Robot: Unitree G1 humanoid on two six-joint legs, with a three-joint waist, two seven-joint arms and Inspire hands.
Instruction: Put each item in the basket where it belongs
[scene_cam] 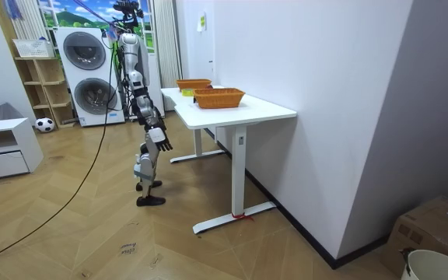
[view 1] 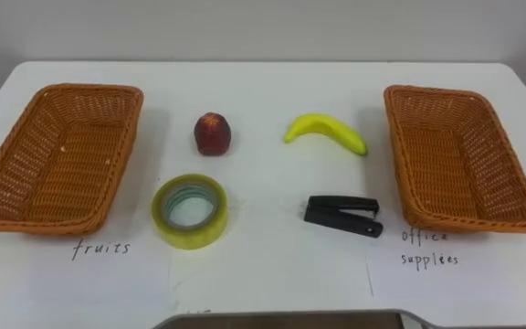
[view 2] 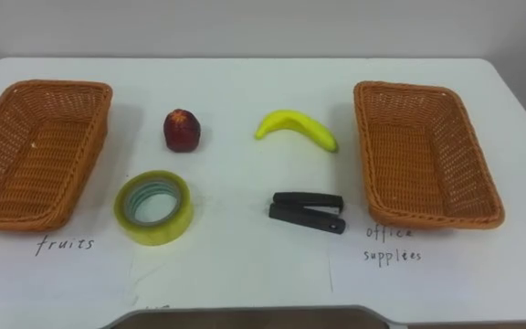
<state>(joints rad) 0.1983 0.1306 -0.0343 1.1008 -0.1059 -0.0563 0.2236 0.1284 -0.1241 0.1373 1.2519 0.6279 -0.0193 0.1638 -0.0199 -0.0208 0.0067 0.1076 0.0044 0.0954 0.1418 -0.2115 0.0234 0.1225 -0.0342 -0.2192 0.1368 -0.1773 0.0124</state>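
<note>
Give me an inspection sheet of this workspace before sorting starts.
Surface: white table, with a handwritten label in front of each basket.
Job's things: peach, banana, tape roll and black stapler lie apart between the left basket and the right basket; both baskets are empty.
Clutter: nothing seen.
Hands: right hand hangs at the robot's side, short of the table.
Cables: nothing seen on the table.
Surroundings: washing machines, shelf, football, cardboard box.
</note>
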